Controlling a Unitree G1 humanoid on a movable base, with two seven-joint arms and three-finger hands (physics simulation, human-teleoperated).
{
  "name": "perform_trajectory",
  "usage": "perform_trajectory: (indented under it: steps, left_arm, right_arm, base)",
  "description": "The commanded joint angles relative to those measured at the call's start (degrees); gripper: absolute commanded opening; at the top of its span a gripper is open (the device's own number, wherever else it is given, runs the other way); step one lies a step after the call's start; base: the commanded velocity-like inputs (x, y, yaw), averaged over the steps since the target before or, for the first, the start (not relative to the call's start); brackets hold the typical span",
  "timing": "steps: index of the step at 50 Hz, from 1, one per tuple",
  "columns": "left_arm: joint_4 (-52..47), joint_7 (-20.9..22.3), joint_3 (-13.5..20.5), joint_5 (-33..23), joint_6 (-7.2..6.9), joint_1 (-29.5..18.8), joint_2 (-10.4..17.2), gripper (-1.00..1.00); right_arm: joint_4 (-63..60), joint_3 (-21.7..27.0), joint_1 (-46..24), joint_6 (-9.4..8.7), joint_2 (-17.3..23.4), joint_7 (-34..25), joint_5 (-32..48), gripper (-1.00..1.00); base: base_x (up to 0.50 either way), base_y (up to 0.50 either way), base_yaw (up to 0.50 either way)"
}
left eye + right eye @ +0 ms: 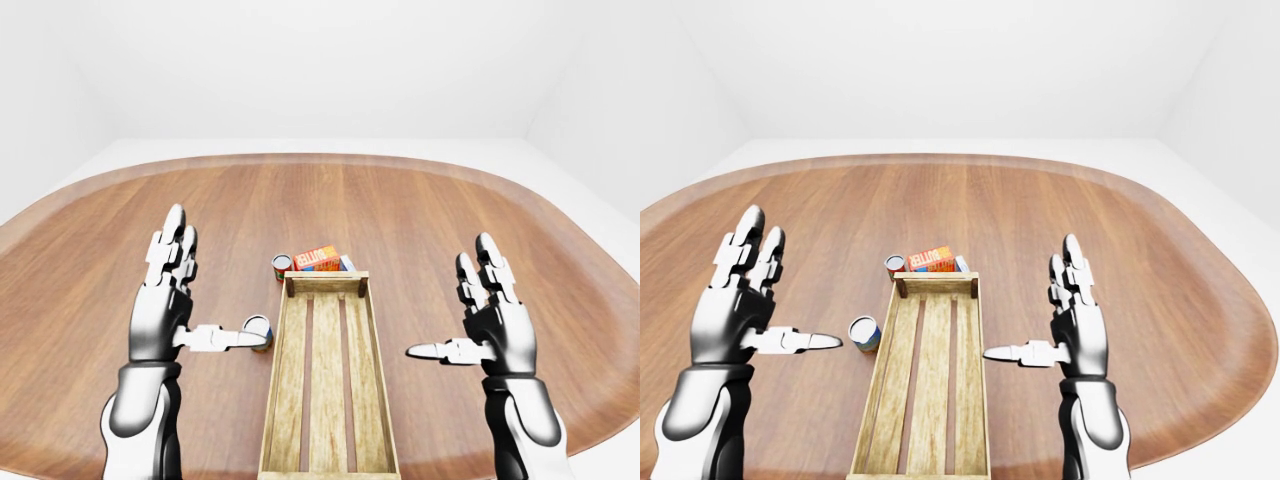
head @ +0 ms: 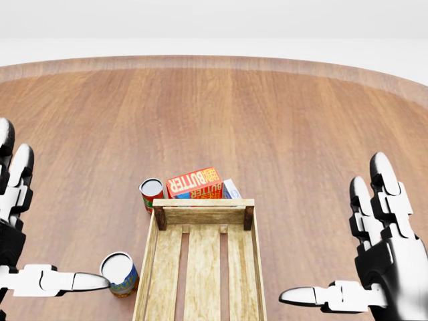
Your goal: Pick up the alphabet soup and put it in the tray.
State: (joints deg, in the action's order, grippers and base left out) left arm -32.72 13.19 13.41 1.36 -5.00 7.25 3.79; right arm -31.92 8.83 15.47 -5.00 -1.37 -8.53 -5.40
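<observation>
A can with a white lid and a blue-and-yellow label, the alphabet soup (image 2: pixel 120 273), stands upright on the wooden table just left of the tray. The wooden slatted tray (image 2: pixel 204 202) runs from the middle of the head view to its bottom edge and holds nothing. My left hand (image 2: pixel 57 217) is open at the left, fingers up, and its thumb tip (image 2: pixel 93 281) almost reaches the can's left side; whether it touches I cannot tell. My right hand (image 2: pixel 331 231) is open right of the tray, holding nothing.
A red-labelled can (image 2: pixel 152 194) stands at the tray's top left corner. An orange butter box (image 2: pixel 194 182) and a pale box (image 2: pixel 231 188) lie just above the tray's top rim. The oval table's edge (image 1: pixel 560 440) curves near my right arm.
</observation>
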Motion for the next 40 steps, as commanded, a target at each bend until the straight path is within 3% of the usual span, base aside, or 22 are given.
perform_trajectory:
  steps: [1, 4, 9, 15, 19, 29, 34, 40]
  left_arm:
    - [-0.51, 7.23, 0.66, -13.36, 0.00, -2.69, 2.97, 1.00]
    - [1.83, 7.72, -0.64, -19.76, 0.00, -3.15, 3.56, 1.00]
    - [11.93, 4.61, -4.27, -38.61, 0.00, -4.62, 5.54, 1.00]
    - [19.77, 5.99, -5.62, -50.70, 0.00, -7.87, 7.48, 1.00]
    - [21.32, 7.85, -5.14, -53.96, 0.00, -10.37, 7.55, 1.00]
    - [30.19, 5.63, -7.13, -67.54, 0.00, -15.31, 10.09, 1.00]
    - [31.88, 6.35, -7.83, -70.58, 0.00, -17.12, 9.76, 1.00]
    - [37.47, 4.98, -8.98, -74.10, 1.97, -19.98, 10.41, 1.00]
  right_arm:
    - [-2.04, -0.14, 0.85, 0.00, -0.49, -0.46, -0.18, 1.00]
    - [-2.47, -0.15, 1.07, 0.00, -0.44, -0.55, -0.25, 1.00]
    - [-4.02, 0.35, 1.73, 0.00, -0.66, -0.99, -0.87, 1.00]
    - [-4.04, 1.04, 1.57, 0.00, -0.87, -1.18, -1.28, 1.00]
    - [-3.75, 1.08, 1.20, 0.00, -0.91, -1.05, -1.17, 1.00]
    - [-4.13, 0.88, 1.23, 0.00, -0.79, -0.71, -1.12, 1.00]
    - [-3.98, 1.01, 1.11, 0.00, -0.83, -0.69, -1.09, 1.00]
    - [-4.02, 1.12, 1.03, 0.00, -0.83, -0.56, -1.18, 1.00]
  base:
    - [0.00, 0.00, 0.00]
    - [0.00, 0.00, 0.00]
    - [0.00, 0.00, 0.00]
    - [0.00, 0.00, 0.00]
    - [0.00, 0.00, 0.00]
    - [0.00, 0.00, 0.00]
    - [0.00, 0.00, 0.00]
    - [0.00, 0.00, 0.00]
